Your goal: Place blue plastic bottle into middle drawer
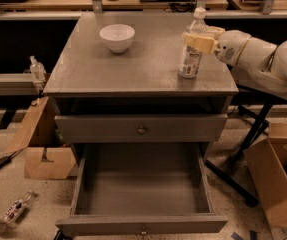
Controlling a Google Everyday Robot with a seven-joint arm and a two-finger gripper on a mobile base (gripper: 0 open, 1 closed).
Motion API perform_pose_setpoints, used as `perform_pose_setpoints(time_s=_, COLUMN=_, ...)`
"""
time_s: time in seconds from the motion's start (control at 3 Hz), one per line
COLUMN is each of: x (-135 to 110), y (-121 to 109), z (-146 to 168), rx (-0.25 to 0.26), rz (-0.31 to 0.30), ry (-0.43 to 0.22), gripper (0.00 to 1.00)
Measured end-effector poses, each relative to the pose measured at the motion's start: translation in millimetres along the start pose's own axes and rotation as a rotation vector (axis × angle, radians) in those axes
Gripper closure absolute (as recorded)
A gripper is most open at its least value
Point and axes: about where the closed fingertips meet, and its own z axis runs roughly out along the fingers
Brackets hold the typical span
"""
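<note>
Littered bottle: lying on the floor, well left of the cabinet, colourful label showing.
Pump-top bottle: upright on a low ledge left of the cabinet, about level with its top.
Flattened cardboard: leaning at the cabinet's left side, down by the floor.
White bowl: on the cabinet top, back-left part, upright and empty (as far as the rim lets one see).
Upper drawer: closed, flush in the cabinet front just under the top, small round knob at its middle.
Middle drawer: pulled fully out below the upper drawer, inside bare.
Blue plastic bottle: standing upright on the cabinet top, near its right front corner, well apart from the bowl; not in the drawer.
Gripper: at the bottle's shoulder, reaching in from the cabinet's right; beige fingers closed around the bottle.
Arm: white, stretching off past the cabinet's right edge.
Open cardboard box: on the floor right of the cabinet.
</note>
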Motion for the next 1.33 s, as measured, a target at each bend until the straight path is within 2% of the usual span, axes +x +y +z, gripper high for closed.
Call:
perform_pose_setpoints(time_s=0.33, x=-25, y=8, z=0, rx=-0.002, rz=-0.041, ry=-0.017, gripper=1.0)
perform_pose_setpoints(time_s=0.67, x=-58, y=29, z=-15, rx=0.017, rz=-0.1, ry=-0.056, gripper=1.0)
perform_pose_setpoints(time_s=1.0, x=-42, y=84, z=-47, rx=0.03, rz=-0.13, ry=-0.073, gripper=1.0)
perform_pose_setpoints(time_s=1.33, x=14, y=117, z=-87, rx=0.106, rz=-0.117, ry=-0.086, gripper=1.0)
